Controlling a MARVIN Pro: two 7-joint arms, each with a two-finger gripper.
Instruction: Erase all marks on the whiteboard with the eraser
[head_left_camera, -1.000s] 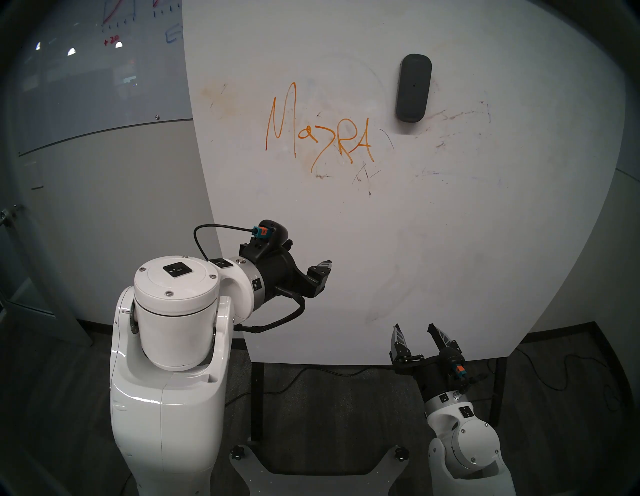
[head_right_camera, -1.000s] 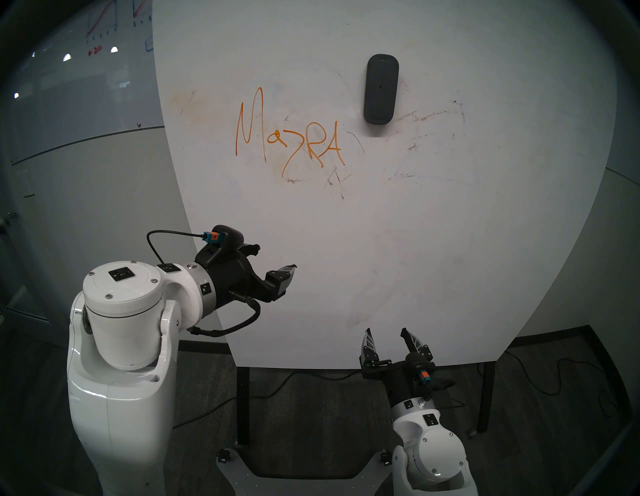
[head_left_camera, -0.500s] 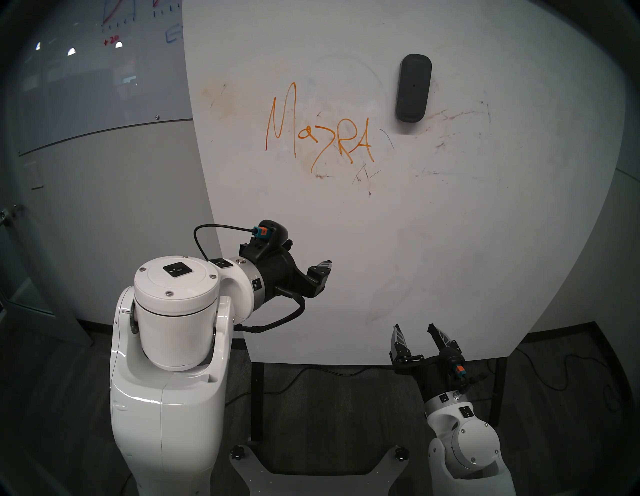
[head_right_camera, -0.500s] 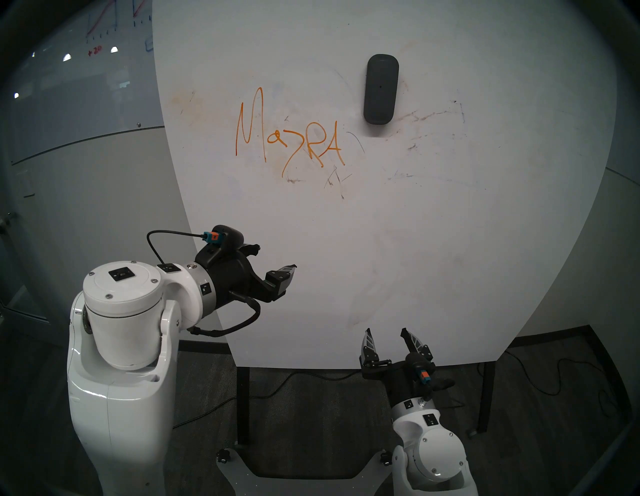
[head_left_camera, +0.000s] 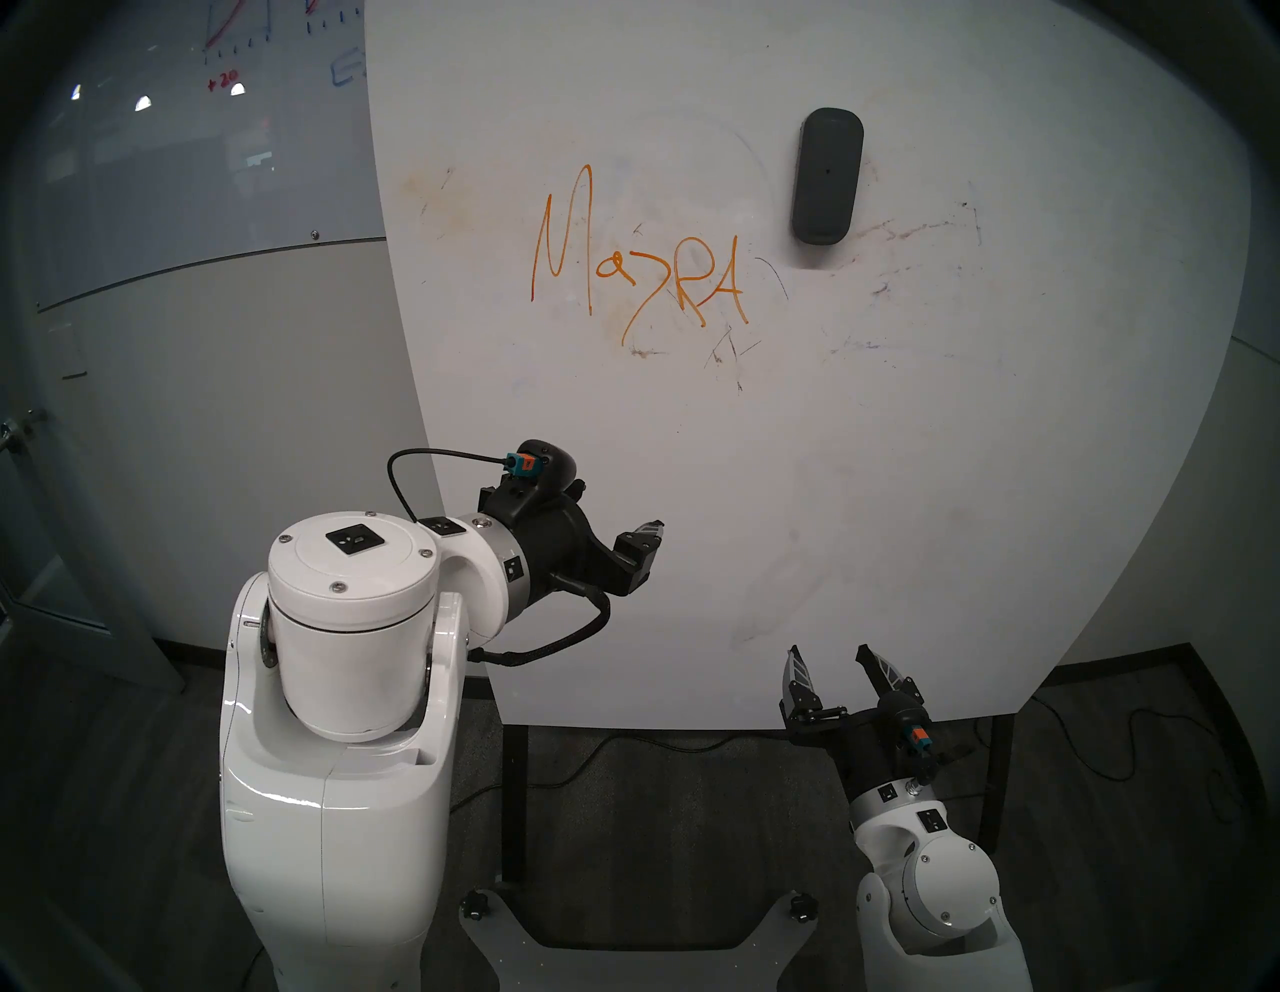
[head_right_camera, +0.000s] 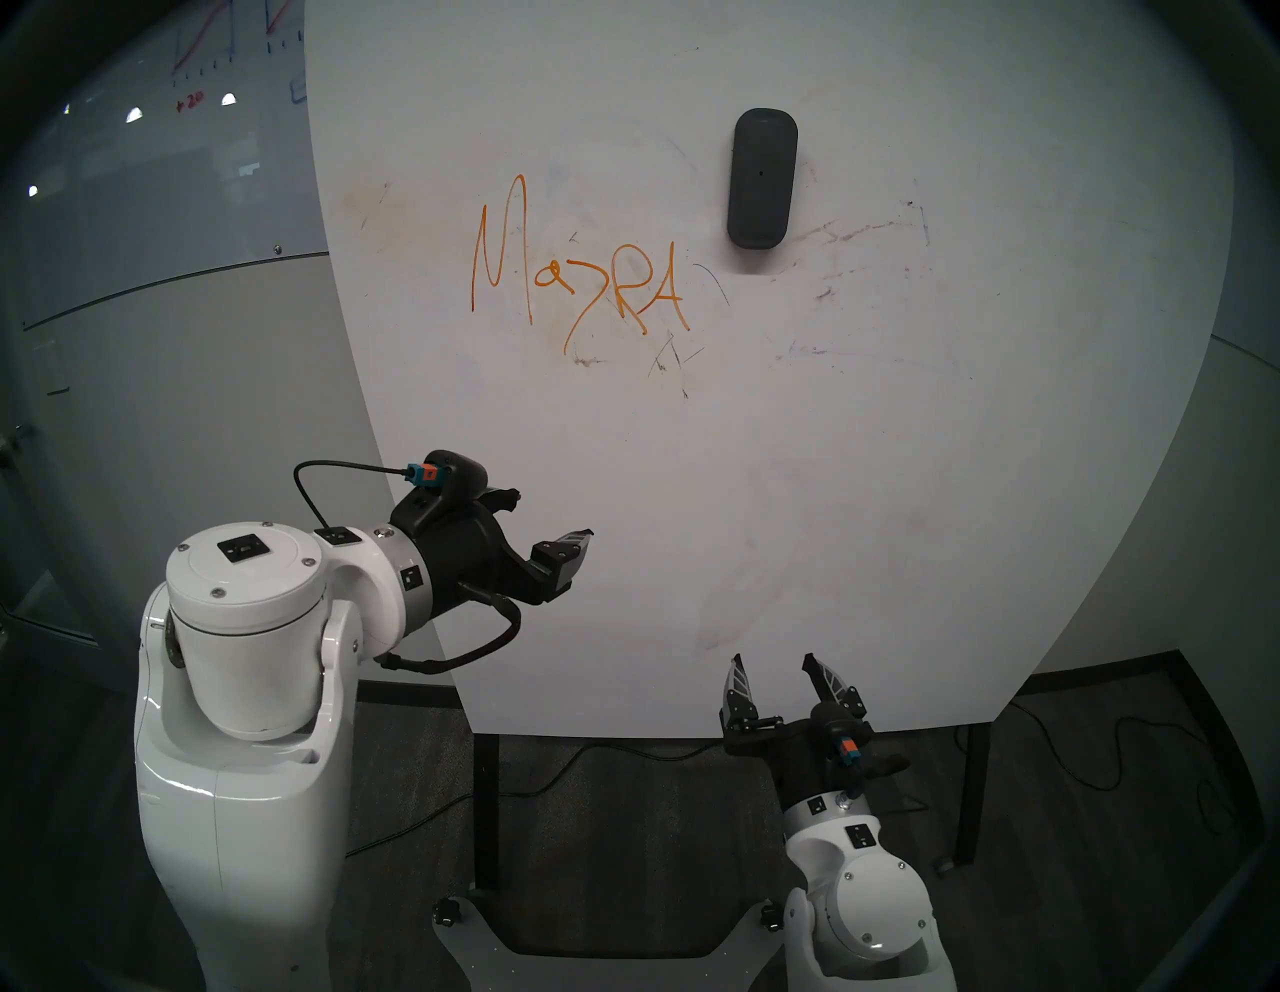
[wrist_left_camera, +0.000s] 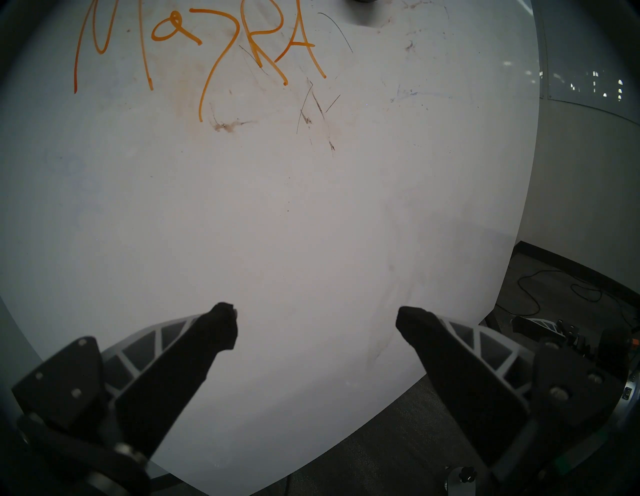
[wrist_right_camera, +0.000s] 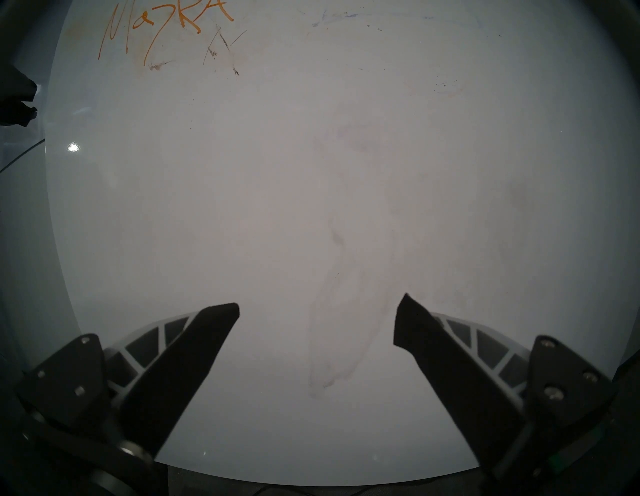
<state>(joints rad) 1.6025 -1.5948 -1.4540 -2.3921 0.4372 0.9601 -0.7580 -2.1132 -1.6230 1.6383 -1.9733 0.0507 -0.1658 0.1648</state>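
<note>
Both our grippers waited empty before the marked whiteboard.

Nearest us, our right gripper (head_left_camera: 829, 658) stood low by the board's bottom edge, jaws spread wide with nothing between them; higher and to the left, our left gripper (wrist_left_camera: 316, 325) also gaped wide and empty, its fingertips clear of the whiteboard (head_left_camera: 900, 450). Farther up the board ran the marks (head_left_camera: 637, 267), orange letters with dark scratches and brownish smudges around them. Farthest off, up and right of the letters, the eraser (head_left_camera: 827, 174) sat upright on the board, well apart from both grippers.
</note>
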